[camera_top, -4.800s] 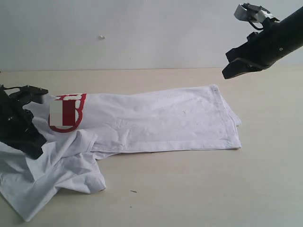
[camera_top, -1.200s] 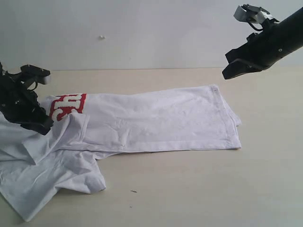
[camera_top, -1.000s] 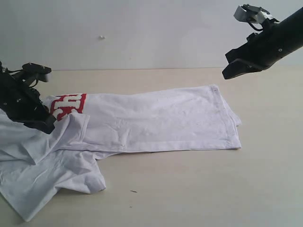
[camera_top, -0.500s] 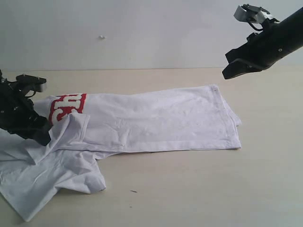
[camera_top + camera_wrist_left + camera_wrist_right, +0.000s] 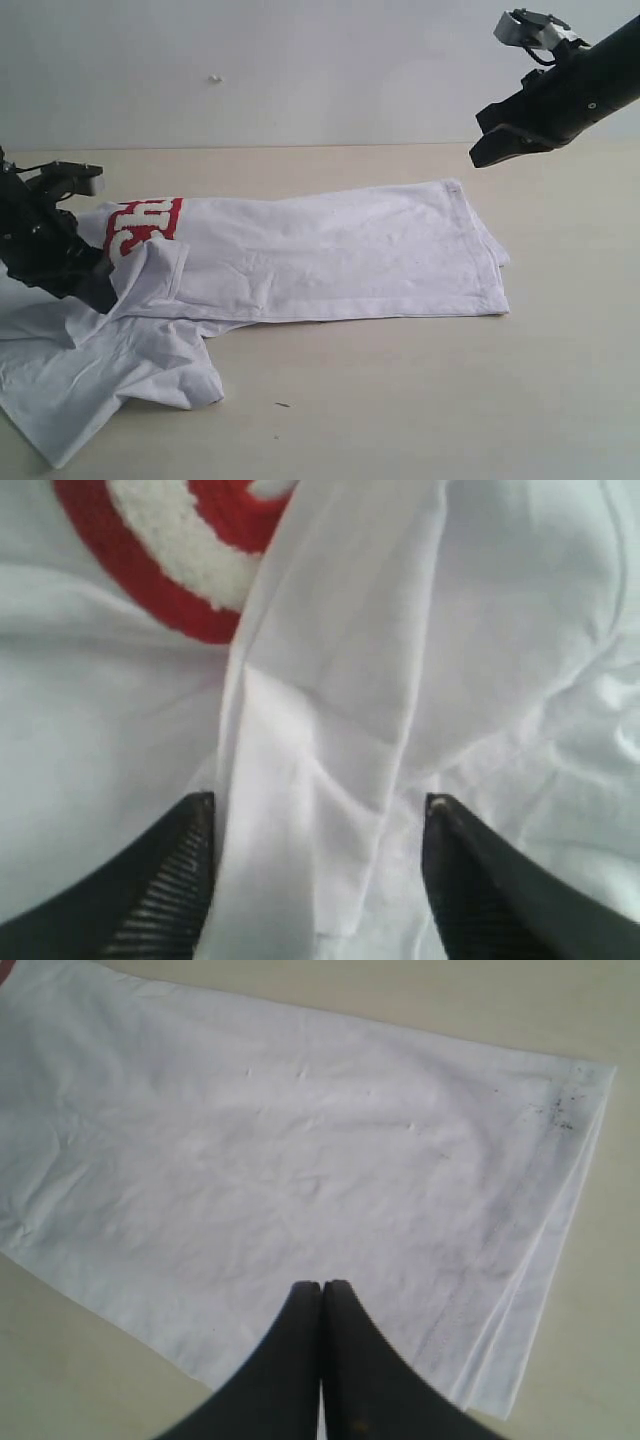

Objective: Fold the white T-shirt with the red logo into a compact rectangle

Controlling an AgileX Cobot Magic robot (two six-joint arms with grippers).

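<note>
Left gripper (image 5: 92,285), exterior view: low at the left end of the white T-shirt (image 5: 330,255), open, down at a raised flap of cloth just on the near side of the red logo (image 5: 140,225). Shirt spread across the middle of the table (image 5: 420,400), body already doubled lengthwise into a long band running right, one sleeve (image 5: 110,385) sprawled loose at near left. Judged partway through, sleeve end not yet tidied. Right gripper (image 5: 487,152) high over the far right, well apart from the cloth, closed and empty, probably parked there to leave the finished hem end undisturbed. Left wrist view: left gripper (image 5: 315,810) with jaws wide, one on either side of a narrow doubled strip of the white T-shirt (image 5: 500,630), red logo (image 5: 170,590) just beyond. No pinch visible, cloth slack between. Likely placed there for laying down or taking up that fold, cannot tell which. Right wrist view: right gripper (image 5: 322,1295) with fingertips pressed together, nothing between, looking down on the flat folded band of the white T-shirt (image 5: 300,1160). Layered edges offset at the hem corner, bare table (image 5: 400,990) past the far edge.
</note>
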